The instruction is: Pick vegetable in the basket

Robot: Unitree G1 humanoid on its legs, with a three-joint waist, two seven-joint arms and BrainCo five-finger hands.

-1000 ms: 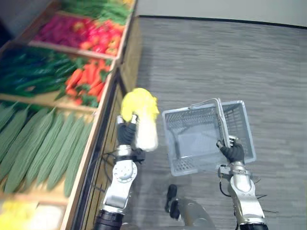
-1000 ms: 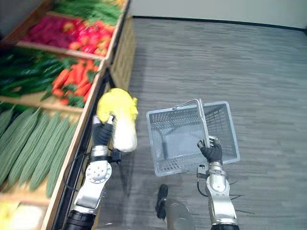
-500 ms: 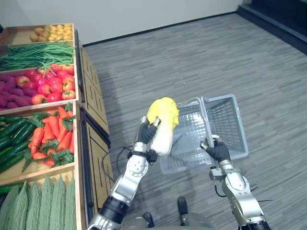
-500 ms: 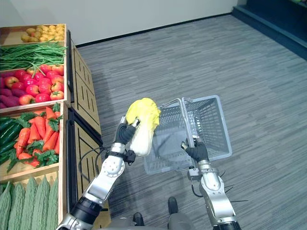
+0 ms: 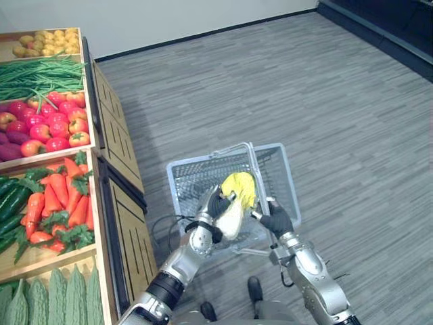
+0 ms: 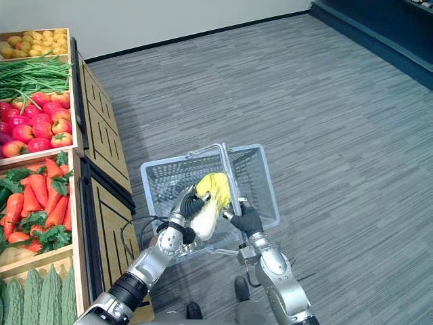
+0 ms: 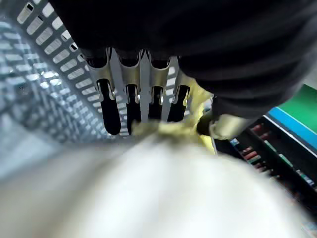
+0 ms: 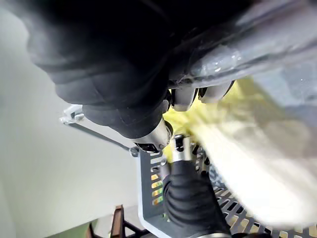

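A grey striped carpet floor runs up to a white wall with a dark skirting strip. Along the robot's left stands a wooden produce stand holding green beans, red apples, orange carrots and bumpy green gourds.

In front of the robot hangs a grey plastic mesh basket. The right hand is clenched round its metal handle. The left hand grasps a cabbage with yellow leaves and a pale stem end, held low in the basket's opening; whether it touches the bottom cannot be told.

The left wrist view adds the fingers lying over the pale cabbage body, with the basket's mesh wall beyond.
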